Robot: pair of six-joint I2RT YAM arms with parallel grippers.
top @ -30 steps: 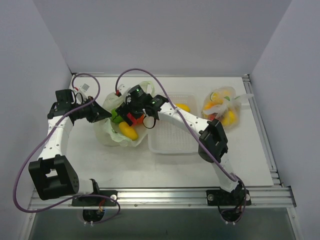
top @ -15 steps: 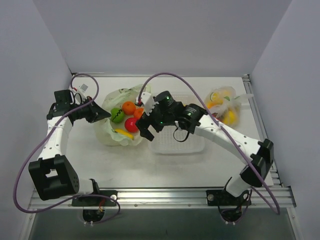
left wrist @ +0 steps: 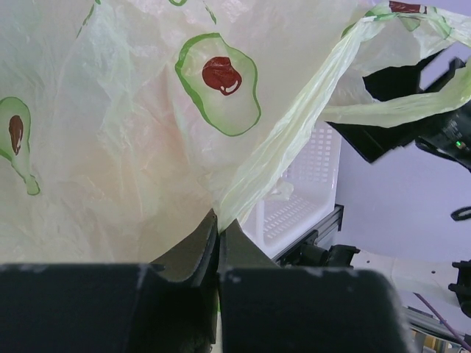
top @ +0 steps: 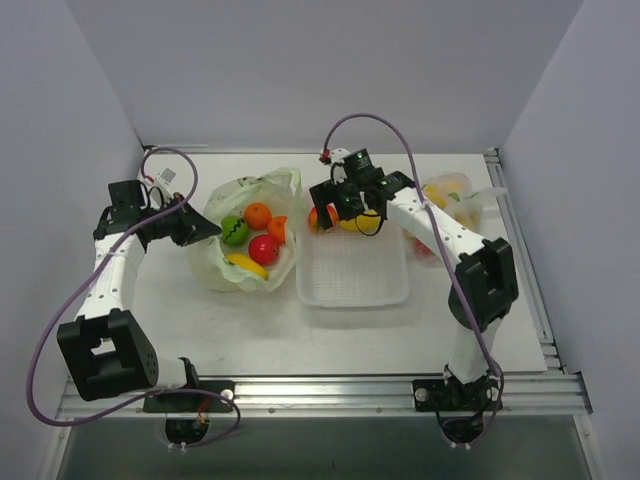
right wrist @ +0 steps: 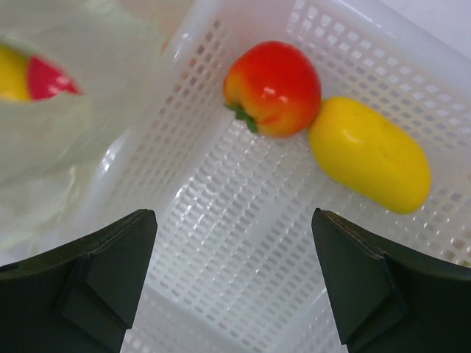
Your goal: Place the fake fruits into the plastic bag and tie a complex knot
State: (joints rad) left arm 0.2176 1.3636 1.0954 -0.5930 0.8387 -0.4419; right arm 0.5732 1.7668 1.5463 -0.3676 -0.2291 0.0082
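The plastic bag (top: pixel 210 266), thin pale green film printed with halved avocados, lies open just left of the white basket (top: pixel 352 284), with glossy fruits (top: pixel 258 214) inside. Both rest on a white table (top: pixel 250 325) boxed in by plain pale walls. The left pincer (left wrist: pixel 218 234) is pinched tight on the bag's edge farthest from the basket, while the right pincer (right wrist: pixel 234 215) hangs spread wide over the basket's far end, above a red fruit (right wrist: pixel 273 88) just beside a yellow fruit (right wrist: pixel 369 163).
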